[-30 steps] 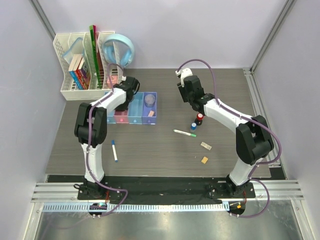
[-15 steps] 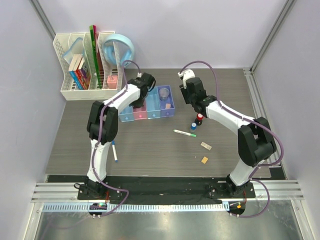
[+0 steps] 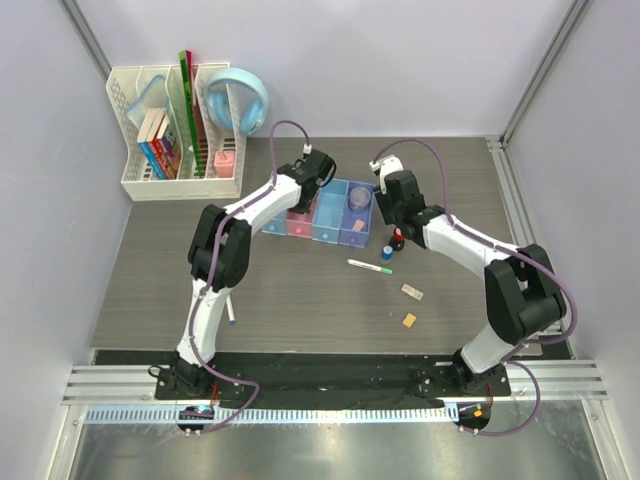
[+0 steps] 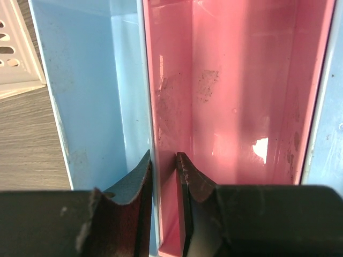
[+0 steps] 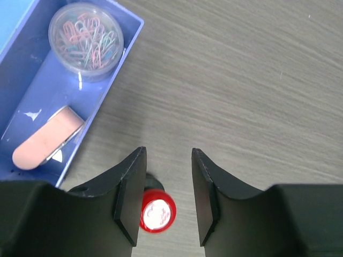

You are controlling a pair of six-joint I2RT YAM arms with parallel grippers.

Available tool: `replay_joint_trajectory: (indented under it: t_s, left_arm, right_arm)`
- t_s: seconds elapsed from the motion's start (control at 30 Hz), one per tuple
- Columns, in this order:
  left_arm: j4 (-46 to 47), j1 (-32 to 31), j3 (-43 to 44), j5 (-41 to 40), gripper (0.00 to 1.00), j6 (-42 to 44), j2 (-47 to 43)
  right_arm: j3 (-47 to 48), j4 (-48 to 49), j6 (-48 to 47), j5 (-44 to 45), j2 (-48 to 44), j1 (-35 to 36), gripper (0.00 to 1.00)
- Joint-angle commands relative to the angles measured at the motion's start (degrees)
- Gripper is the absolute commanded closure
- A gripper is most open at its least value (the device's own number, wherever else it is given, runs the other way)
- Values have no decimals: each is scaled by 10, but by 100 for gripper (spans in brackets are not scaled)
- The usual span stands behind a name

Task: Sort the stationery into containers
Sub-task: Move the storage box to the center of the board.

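Note:
The containers (image 3: pixel 328 212), a joined row of translucent bins in blue, pink, blue and purple, lie slanted mid-table. My left gripper (image 3: pixel 308 188) is shut on the wall between the light-blue bin (image 4: pixel 91 96) and the pink bin (image 4: pixel 236 91), one finger in each. The purple bin (image 5: pixel 32 96) holds a tub of paper clips (image 5: pixel 86 35) and a pinkish stapler (image 5: pixel 47 138). My right gripper (image 5: pixel 168 152) stands open above a red-capped bottle (image 5: pixel 157 213), which shows by its left finger. A thin white pen (image 3: pixel 370 266) and two small erasers (image 3: pixel 412 292), (image 3: pixel 409 319) lie on the table. The marker (image 3: pixel 232 316) is partly hidden behind my left arm.
A white mesh organizer (image 3: pixel 135 170) with books and a green ruler stands at the back left, light-blue headphones (image 3: pixel 238 100) beside it. A blue-capped bottle (image 3: pixel 387 253) stands next to the red-capped one (image 3: pixel 398 238). Metal frame rails run along the right edge.
My left gripper has dragged the row of containers to the right, towards the right arm. The right gripper has shifted a little right and nearer the red-capped bottle.

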Motion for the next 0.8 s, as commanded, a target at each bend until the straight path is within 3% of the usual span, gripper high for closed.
replay_joint_trajectory:
  t_s: [0.0,0.77]
  left_arm:
    - [-20,-14,-9,44,89,-1,35]
    - [-86,-34,36,37,88,-73,83]
  right_arm:
    - [-23,19,11,-3,-46,-6,55]
    - [-75,-31,7,-20,-74,-6,54]
